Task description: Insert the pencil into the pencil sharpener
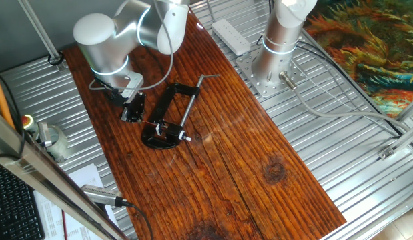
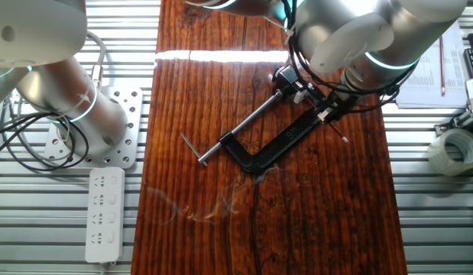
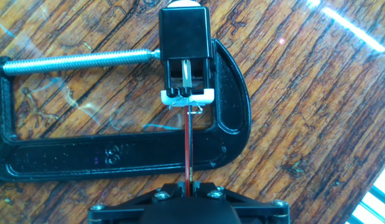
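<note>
Gripper [image 3: 188,188] closed on the pencil [image 3: 188,146], pinching it around the middle at the bottom of the hand view. Thin, light, stiff but easily snapped or tilted by a sideways push; best held near the back end, with the shaft kept straight. Runs up from the gripper, across the clamp [image 3: 117,158], its far tip right at the white mouth of the sharpener [image 3: 185,53]. Sharpener clamped at the screw's end, small and rigid, on the counter [image 3: 316,124]. Seemingly aligned with the opening; depth of entry too fine to tell.
</note>
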{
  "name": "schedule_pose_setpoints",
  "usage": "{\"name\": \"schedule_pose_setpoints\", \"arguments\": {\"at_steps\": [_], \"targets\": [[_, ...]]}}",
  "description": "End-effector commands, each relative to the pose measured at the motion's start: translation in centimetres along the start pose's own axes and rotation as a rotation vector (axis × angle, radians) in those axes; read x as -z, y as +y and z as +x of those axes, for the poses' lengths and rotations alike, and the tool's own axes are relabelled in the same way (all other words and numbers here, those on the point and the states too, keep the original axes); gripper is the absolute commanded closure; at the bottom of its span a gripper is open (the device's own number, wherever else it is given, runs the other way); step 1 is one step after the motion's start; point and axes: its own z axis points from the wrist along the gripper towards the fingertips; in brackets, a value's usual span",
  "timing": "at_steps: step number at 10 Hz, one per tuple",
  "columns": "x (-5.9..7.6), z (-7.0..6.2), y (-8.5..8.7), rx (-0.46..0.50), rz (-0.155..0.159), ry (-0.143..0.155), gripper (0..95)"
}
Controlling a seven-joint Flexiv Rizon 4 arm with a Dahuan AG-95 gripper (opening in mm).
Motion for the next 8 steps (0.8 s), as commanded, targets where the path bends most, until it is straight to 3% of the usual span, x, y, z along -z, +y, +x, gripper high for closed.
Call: {"name": "schedule_pose_setpoints", "arguments": {"at_steps": [1, 8], "targets": [[-0.03, -0.09, 0.01, -0.002, -0.001, -0.001, 95.0], [-0.25, -0.80, 0.30, -0.020, -0.002, -0.003, 95.0]]}}
